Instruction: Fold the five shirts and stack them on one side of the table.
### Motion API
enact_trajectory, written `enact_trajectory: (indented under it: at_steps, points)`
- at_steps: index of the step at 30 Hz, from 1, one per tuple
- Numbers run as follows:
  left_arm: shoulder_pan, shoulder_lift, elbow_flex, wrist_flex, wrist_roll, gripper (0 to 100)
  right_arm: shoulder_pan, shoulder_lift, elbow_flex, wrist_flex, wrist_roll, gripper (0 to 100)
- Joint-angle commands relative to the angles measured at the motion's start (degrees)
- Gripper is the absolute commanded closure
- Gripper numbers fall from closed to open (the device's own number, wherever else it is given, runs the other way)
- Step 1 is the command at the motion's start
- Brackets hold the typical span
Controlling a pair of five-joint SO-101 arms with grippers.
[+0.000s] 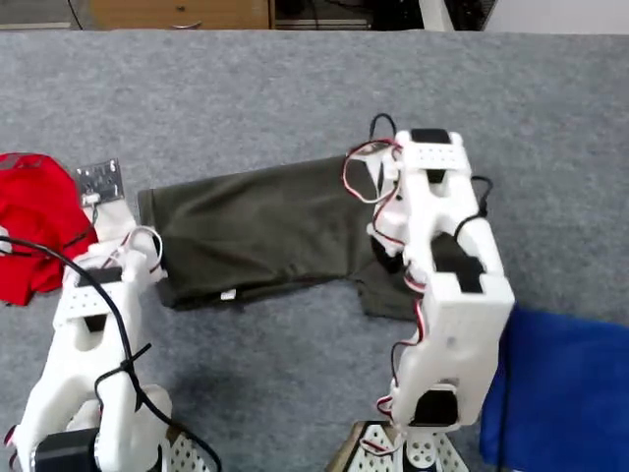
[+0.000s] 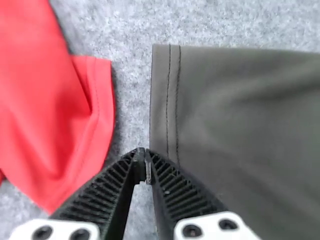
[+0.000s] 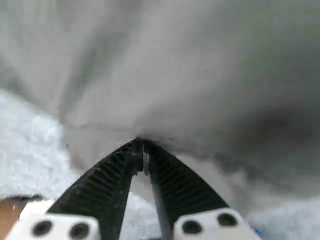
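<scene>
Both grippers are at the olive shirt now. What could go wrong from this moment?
The left gripper is shut at the very hem edge of the olive shirt, so it may hold little cloth and lose it. The red shirt lies close beside that hem and could be dragged along. The right gripper pinches bunched cloth, so the fold may come out creased.

Centre shirt [image 1: 256,231] separates left shirt [image 1: 34,221] from right shirt [image 1: 570,393].
</scene>
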Motion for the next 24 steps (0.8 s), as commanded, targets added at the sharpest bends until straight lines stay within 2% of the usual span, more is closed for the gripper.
enact_trajectory:
  at_steps: [1,4,8,13,20,24]
  points:
    - [-0.18,-0.13,-9.76,7.47,3.34,98,3.47,3.38,-4.35,-2.46,0.35,98.0]
    - [0.35,0.48,-14.33,8.44,4.75,98,5.32,4.18,-8.48,1.58,1.05,98.0]
    - [3.96,3.82,-17.85,7.91,4.66,98,6.46,-0.92,-18.68,13.01,1.49,98.0]
    - [5.1,16.13,-22.77,4.48,4.75,98,8.31,-3.65,-27.74,12.13,0.79,98.0]
    - [4.75,35.74,-32.62,4.84,4.22,98,7.87,13.85,-37.32,5.45,0.35,98.0]
    - [3.87,36.18,-33.76,5.54,4.13,98,11.12,25.1,-46.55,7.47,0.62,98.0]
